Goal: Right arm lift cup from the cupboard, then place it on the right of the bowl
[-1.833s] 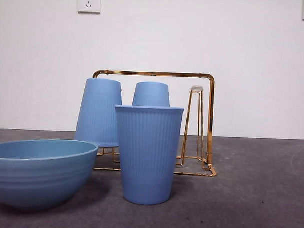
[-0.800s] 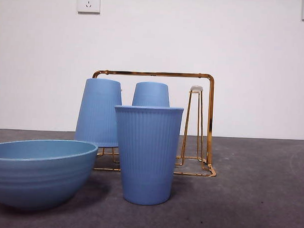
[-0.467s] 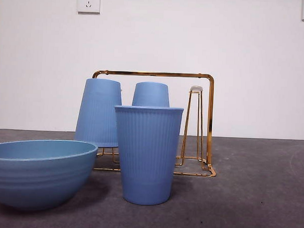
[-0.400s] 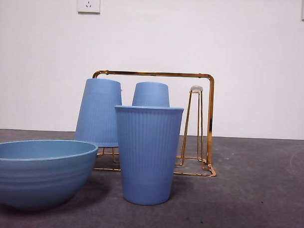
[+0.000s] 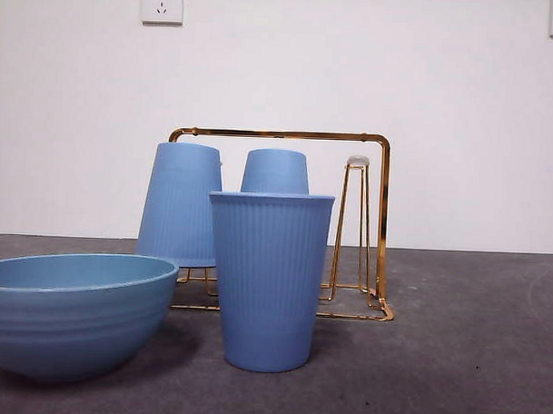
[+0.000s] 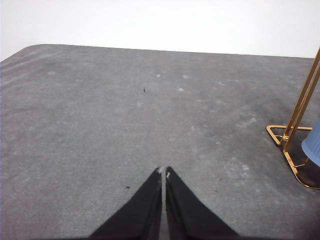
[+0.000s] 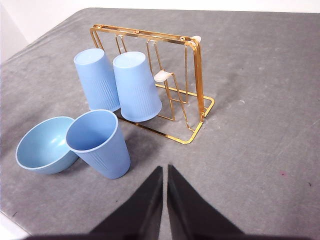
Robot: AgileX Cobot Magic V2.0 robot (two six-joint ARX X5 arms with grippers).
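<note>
A light-blue ribbed cup [image 5: 268,279] stands upright on the table just right of the wide blue bowl [image 5: 68,311]; the right wrist view shows the cup [image 7: 100,145] and the bowl [image 7: 44,145] side by side. Behind them the gold wire cupboard [image 5: 374,142] holds two more cups upside down on its prongs [image 5: 179,204] [image 5: 275,171], also in the right wrist view [image 7: 136,86]. My right gripper [image 7: 164,167] is shut and empty, hanging back above the table, apart from the cup. My left gripper [image 6: 163,170] is shut over bare table, off to the rack's side.
One bare rack prong with a white cap [image 5: 357,162] stands at the rack's right end. The grey table [image 5: 471,359] stretches right of the cup. A rack corner [image 6: 287,145] and a blue cup edge [image 6: 312,145] show in the left wrist view.
</note>
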